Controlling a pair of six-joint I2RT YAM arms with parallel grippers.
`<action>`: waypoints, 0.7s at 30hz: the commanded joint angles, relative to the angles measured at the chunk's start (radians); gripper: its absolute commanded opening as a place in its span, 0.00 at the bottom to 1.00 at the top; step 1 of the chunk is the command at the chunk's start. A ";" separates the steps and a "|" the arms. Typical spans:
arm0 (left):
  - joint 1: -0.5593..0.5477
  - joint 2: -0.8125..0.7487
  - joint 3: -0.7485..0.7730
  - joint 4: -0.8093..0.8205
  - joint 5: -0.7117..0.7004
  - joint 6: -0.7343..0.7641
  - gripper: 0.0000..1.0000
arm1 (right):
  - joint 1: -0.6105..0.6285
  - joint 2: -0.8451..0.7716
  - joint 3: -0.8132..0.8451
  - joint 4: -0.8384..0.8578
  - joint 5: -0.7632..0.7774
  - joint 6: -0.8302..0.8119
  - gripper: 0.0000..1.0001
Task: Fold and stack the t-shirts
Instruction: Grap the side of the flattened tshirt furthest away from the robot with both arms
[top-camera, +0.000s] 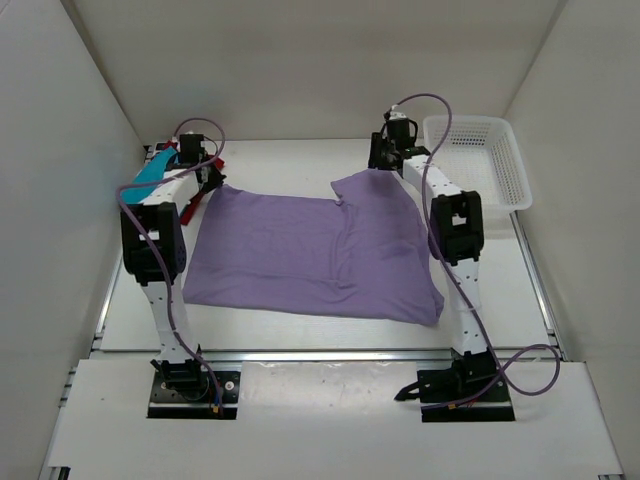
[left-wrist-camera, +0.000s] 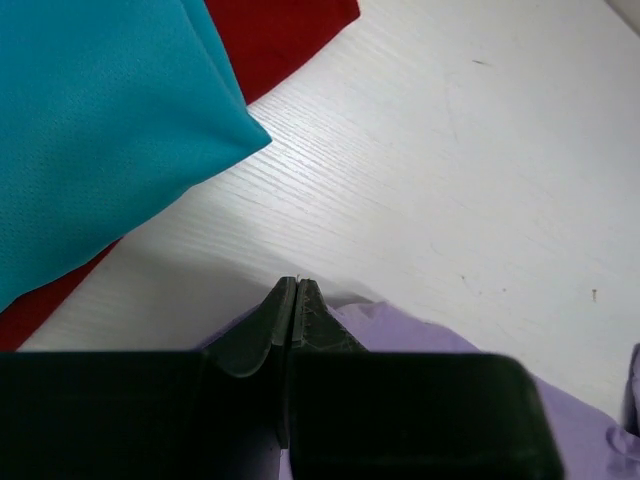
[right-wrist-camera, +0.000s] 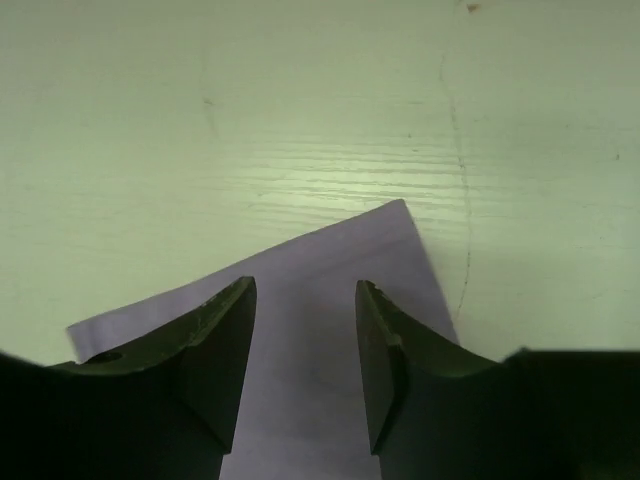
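The lavender t-shirt (top-camera: 310, 255) lies spread flat in the middle of the table. My left gripper (top-camera: 207, 170) is at its far left corner. In the left wrist view the gripper (left-wrist-camera: 297, 283) is shut, and lavender fabric (left-wrist-camera: 440, 350) rises to its tips on both sides. My right gripper (top-camera: 386, 158) is at the shirt's far right corner. It is open (right-wrist-camera: 304, 283), with the flat lavender corner (right-wrist-camera: 385, 245) under and between its fingers. The teal t-shirt (top-camera: 150, 175) (left-wrist-camera: 90, 130) lies on the red t-shirt (top-camera: 195, 205) (left-wrist-camera: 280, 35) at the far left.
A white mesh basket (top-camera: 475, 160) stands at the far right, just beyond the right arm. White walls close in the left, back and right sides. Bare white tabletop (left-wrist-camera: 450, 150) lies beyond the lavender shirt's far edge.
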 joint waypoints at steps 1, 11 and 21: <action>-0.005 -0.087 -0.031 0.046 0.035 -0.013 0.00 | -0.017 0.145 0.295 -0.281 0.048 -0.038 0.43; -0.033 -0.075 -0.015 0.034 0.040 -0.022 0.00 | -0.061 0.260 0.497 -0.374 -0.021 -0.036 0.50; -0.025 -0.081 -0.021 0.044 0.043 -0.021 0.00 | -0.041 0.211 0.499 -0.322 0.025 -0.084 0.51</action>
